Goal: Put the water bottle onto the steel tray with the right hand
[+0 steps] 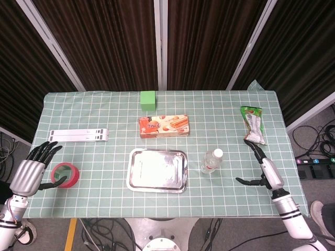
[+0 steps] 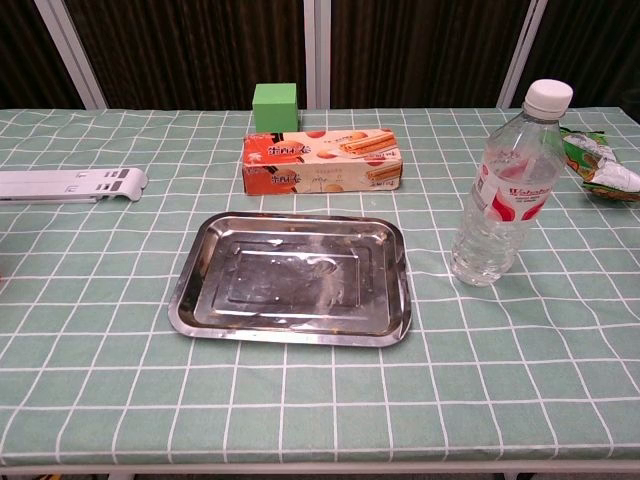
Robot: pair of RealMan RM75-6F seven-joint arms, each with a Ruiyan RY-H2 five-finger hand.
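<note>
A clear water bottle (image 1: 211,161) with a white cap and red label stands upright on the checked cloth, just right of the steel tray (image 1: 157,170). The chest view shows the same bottle (image 2: 504,188) and the bare tray (image 2: 291,278). My right hand (image 1: 265,169) is open over the table's right part, turned edge-on, fingers apart, roughly a hand's width right of the bottle and apart from it. My left hand (image 1: 32,171) is open at the table's left edge, its thumb beside a red tape roll (image 1: 66,175). Neither hand shows in the chest view.
An orange biscuit box (image 1: 163,126) lies behind the tray, with a green block (image 1: 148,100) further back. A green snack bag (image 1: 253,124) lies at the right rear, just beyond my right hand. A white flat strip (image 1: 78,135) sits at the left.
</note>
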